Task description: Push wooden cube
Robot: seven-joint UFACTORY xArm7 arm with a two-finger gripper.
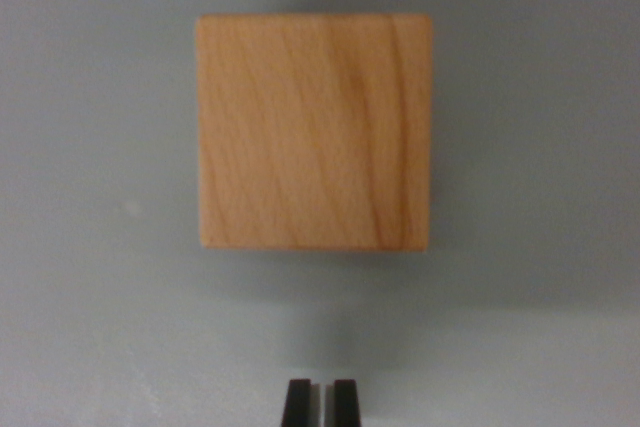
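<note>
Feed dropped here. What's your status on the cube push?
Tool shut, empty, short of the wooden cube. Cube flat on grey surface. Nothing between them.

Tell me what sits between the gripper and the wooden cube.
Nothing: in the wrist view, only bare grey table separates the gripper at the bottom edge from the wooden cube above it.

No text, label or number can be read anywhere; only bare surfaces.
</note>
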